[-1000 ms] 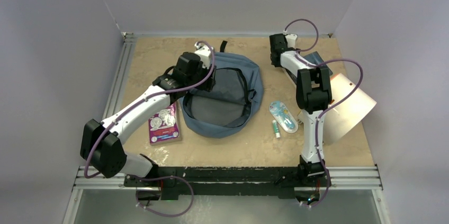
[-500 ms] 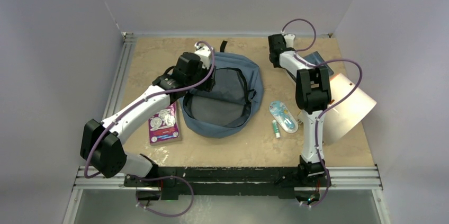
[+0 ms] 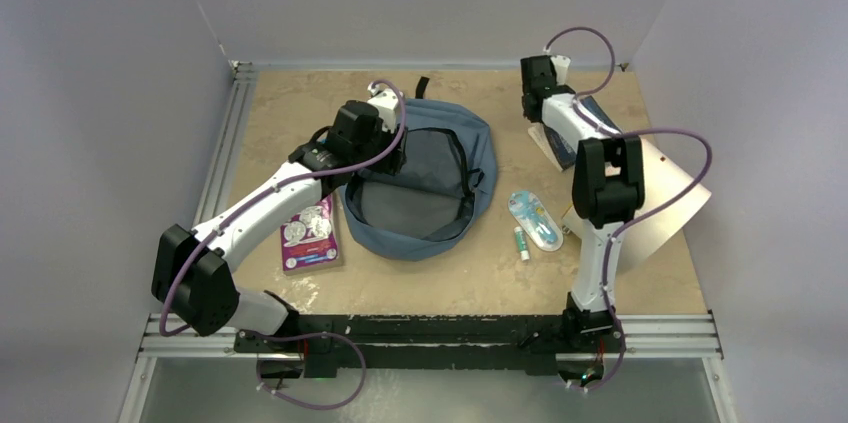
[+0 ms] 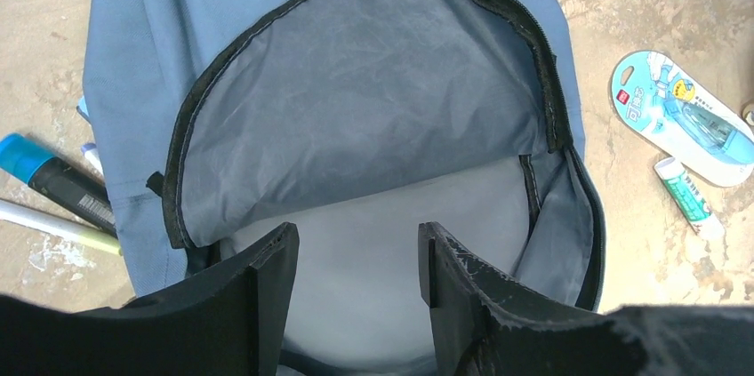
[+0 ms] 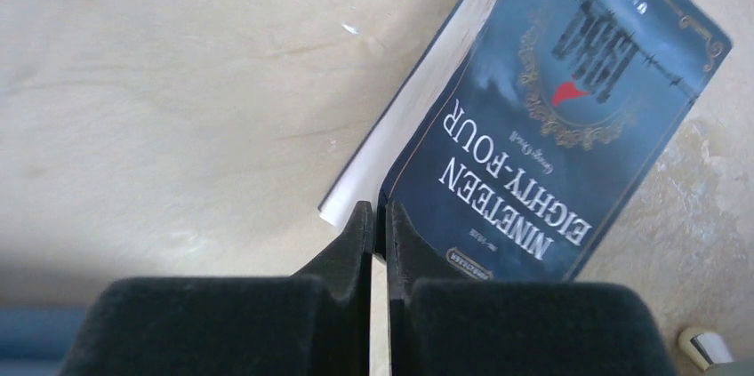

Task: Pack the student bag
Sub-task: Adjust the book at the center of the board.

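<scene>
- As you'll see, student bag [image 3: 420, 193] lies centre-left, long axis near-far, top pointing near, unzipped.
- L gripper [image 4: 356, 232]: fingers apart over its lining.
- R gripper [image 5: 377, 212]: pinched on book [image 5: 542, 127] corner, far right.

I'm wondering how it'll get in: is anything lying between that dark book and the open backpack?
Nothing visible. Bare table separates the book from the student bag, whose mouth gapes open. The correction tape pack and small tube lie nearer the arms, off that line.
</scene>
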